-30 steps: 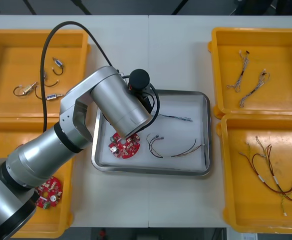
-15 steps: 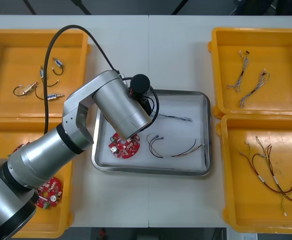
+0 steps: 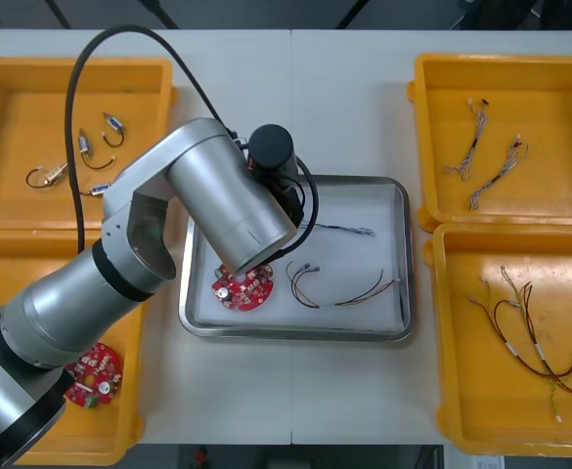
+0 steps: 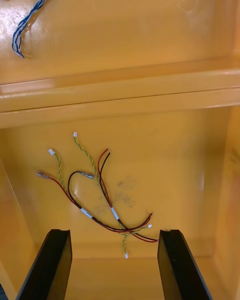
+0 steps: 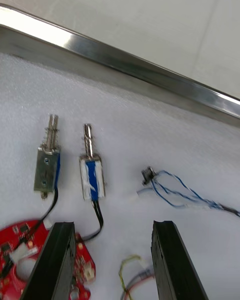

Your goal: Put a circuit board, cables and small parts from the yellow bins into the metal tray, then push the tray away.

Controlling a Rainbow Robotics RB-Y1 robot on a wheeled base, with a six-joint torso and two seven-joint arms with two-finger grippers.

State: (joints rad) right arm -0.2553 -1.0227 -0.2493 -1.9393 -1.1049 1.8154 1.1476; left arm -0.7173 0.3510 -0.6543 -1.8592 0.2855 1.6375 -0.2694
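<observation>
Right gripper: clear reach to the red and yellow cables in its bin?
Probably yes: the right gripper hangs open over the red and yellow cables, which lie loose in the yellow bin, nothing between.

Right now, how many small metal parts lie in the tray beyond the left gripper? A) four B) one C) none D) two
D: two small metal parts lie side by side in the metal tray beyond the open left gripper; the right gripper hovers over a yellow bin.
</observation>
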